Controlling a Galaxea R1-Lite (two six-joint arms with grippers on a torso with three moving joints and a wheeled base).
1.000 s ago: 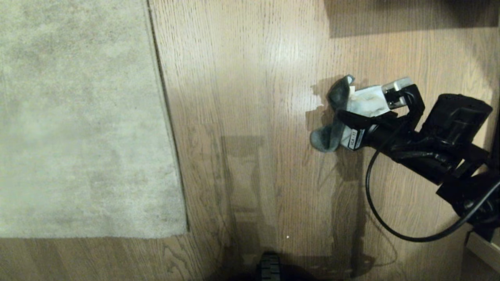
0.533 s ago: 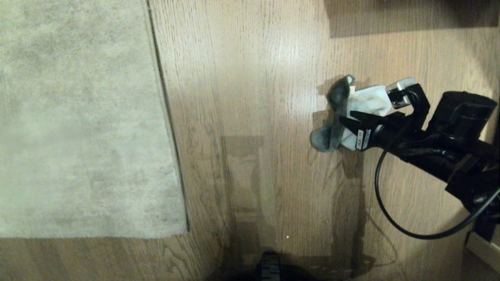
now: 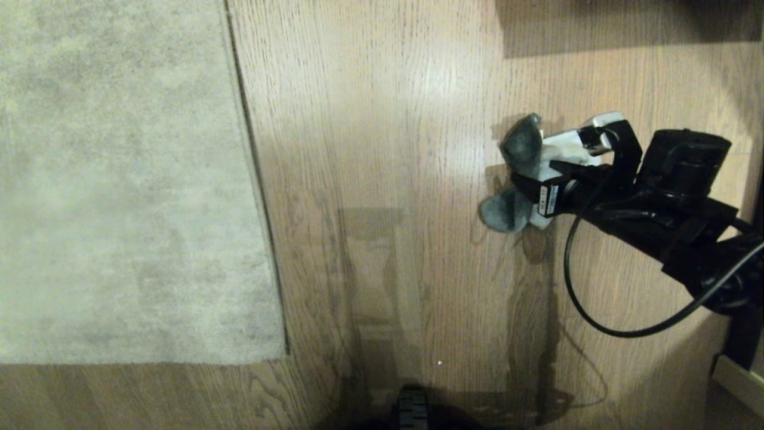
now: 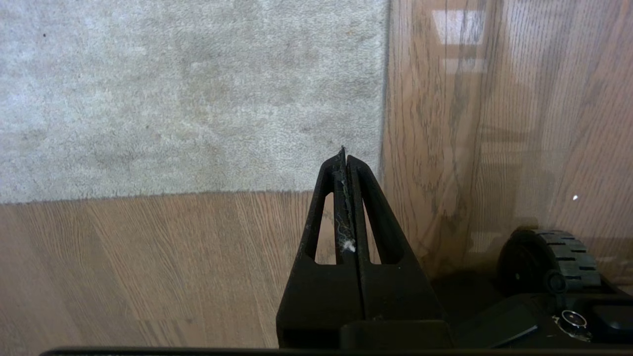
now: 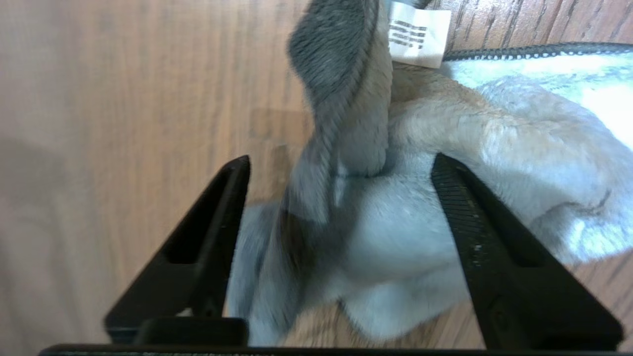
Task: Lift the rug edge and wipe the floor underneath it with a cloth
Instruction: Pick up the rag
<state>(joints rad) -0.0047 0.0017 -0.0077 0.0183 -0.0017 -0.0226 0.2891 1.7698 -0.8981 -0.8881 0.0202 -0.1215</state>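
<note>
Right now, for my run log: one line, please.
right gripper: open over cloth | left gripper: shut, parked | rug edge: flat

The head camera looks almost straight down at the floor (image 3: 382,149), with the rug edge (image 3: 256,179) on the robot's left. The left wrist camera looks from close behind its tool (image 4: 345,163), facing the rug corner, which the head view also shows. The right wrist camera sits very near the cloth (image 5: 395,222), also in the head view.
</note>
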